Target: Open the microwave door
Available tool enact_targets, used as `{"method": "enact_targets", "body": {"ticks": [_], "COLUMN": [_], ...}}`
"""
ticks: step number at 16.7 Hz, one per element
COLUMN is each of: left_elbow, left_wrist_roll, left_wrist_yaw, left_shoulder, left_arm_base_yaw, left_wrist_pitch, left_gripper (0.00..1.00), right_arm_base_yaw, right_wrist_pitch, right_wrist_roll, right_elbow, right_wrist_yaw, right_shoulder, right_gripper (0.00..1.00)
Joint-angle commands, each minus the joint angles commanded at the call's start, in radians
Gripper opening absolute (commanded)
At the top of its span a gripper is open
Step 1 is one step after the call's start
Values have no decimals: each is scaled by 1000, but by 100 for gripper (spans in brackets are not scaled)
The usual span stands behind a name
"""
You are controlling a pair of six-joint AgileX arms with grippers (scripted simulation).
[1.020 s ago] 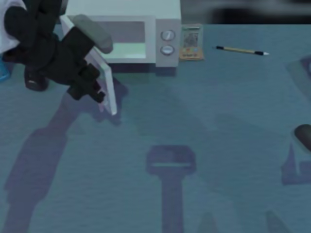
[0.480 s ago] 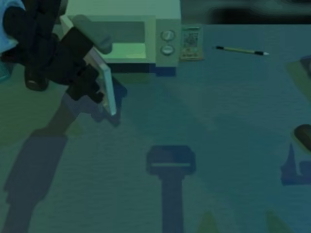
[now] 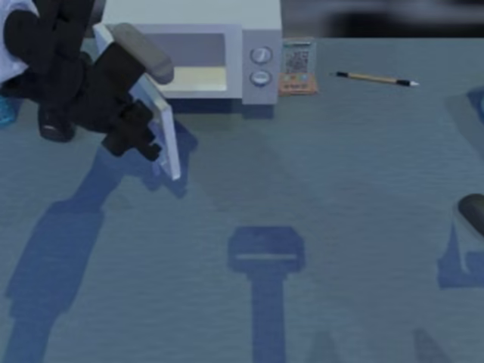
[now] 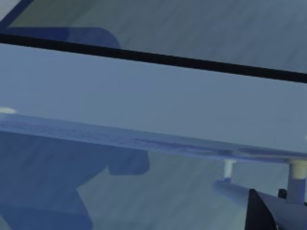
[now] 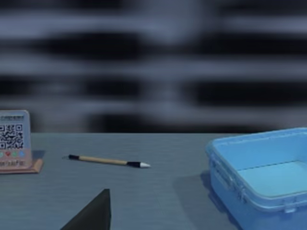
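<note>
- Gripping the free edge of the microwave door (image 3: 168,136), the left gripper (image 3: 151,144) has its fingers closed on it, near the bench's far left corner.
- Door swung out wide from the microwave (image 3: 189,45), cavity exposed.
- QR card (image 3: 297,66), then pencil (image 3: 376,79), along the far edge.
- Right gripper (image 3: 473,212) parked at right edge; finger spread cannot be told.

A blue-grey table (image 3: 318,227) with a fine ribbed texture fills the scene, crossed by long dark shadows under dim bluish light. Behind the table's far edge, past the pencil (image 3: 374,78), the backdrop is dark with blurred pale horizontal bands. Near the pencil stand a QR-code card (image 3: 298,66) and a blue bin (image 5: 266,167)
</note>
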State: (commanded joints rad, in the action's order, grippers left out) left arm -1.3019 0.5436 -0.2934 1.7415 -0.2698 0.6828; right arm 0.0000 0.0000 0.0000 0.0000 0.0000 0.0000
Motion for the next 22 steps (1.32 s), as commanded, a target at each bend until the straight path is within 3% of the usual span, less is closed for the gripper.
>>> {"method": "enact_targets", "body": {"ticks": [10,17,22], "left_elbow": [4,0,0], "left_wrist_roll": [0,135,143], "left_wrist_yaw": [-6,-59,-62], "left_shoulder": [2,-4,-5], "left_arm_base_yaw": [-3,53,56], "left_wrist_pitch": [2,48,50], "left_gripper": [0,0,0], "right_arm_base_yaw": [0,0,0], "right_wrist_pitch": [0,0,0], "right_wrist_roll": [0,0,0], "right_elbow": [0,0,0], "right_wrist_yaw": [0,0,0], "right_shoulder": [0,0,0], "right_gripper": [100,100,100]}}
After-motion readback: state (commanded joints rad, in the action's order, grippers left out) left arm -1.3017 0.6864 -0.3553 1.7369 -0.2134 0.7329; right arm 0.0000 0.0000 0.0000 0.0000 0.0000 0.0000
